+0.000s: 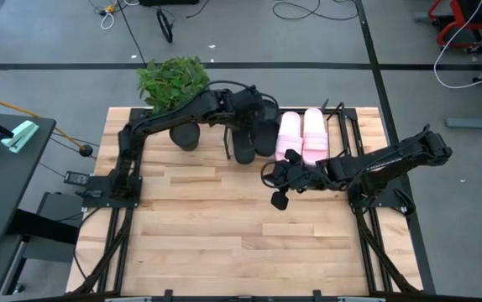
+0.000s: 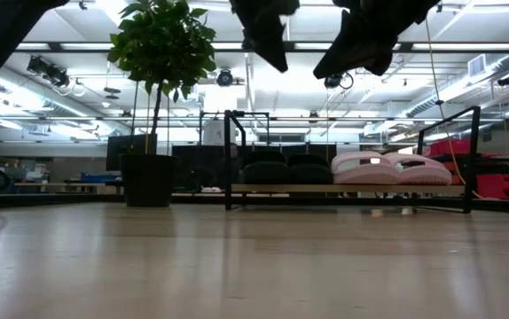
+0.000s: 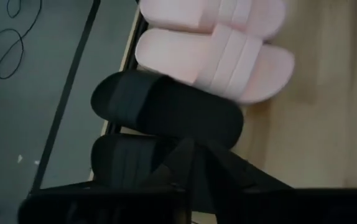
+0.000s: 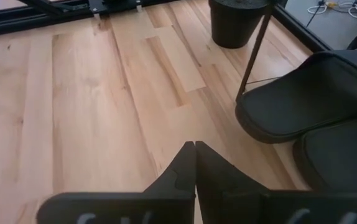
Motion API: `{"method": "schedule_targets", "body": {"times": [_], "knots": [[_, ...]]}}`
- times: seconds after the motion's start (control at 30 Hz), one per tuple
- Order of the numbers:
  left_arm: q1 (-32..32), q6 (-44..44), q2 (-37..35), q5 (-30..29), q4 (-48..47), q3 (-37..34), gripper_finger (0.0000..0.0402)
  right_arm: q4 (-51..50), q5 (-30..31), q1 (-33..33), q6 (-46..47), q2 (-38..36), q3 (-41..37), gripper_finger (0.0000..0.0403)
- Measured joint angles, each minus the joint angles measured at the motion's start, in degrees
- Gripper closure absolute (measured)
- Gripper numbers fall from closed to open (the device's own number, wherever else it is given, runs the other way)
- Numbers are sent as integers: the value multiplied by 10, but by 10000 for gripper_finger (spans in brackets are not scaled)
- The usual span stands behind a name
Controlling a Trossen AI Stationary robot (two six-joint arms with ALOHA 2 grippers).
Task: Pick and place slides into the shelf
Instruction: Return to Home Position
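As black slides (image 1: 254,138) and pink slides (image 1: 301,138) fill shelf (image 2: 281,189), upper centre, nothing is left to carry: left gripper (image 3: 189,144) over black, right gripper (image 4: 194,146) below pink, both pinched closed, empty.

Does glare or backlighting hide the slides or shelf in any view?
Low view: ceiling lights backlight the black slides into dark shapes on the shelf; the pink slides read clearly. High view: even light, no glare. Right wrist view: no glare on the table.
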Motion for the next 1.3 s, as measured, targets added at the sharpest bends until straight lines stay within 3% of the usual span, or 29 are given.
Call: {"method": "schedule_targets", "body": {"times": [0.33,0.63,0.93,1.3], "knots": [[-39,-74,-16,-4,-13,0,397,-81,99,41,47,-73,0,398],[-115,-116,-18,-78,38,-17,393,-180,160,78,92,-156,0,399],[-172,-175,-82,-102,199,-254,389,-266,181,131,163,-165,0,400],[-228,-254,-281,-181,422,-578,388,-318,219,173,252,-186,-41,401]]}}
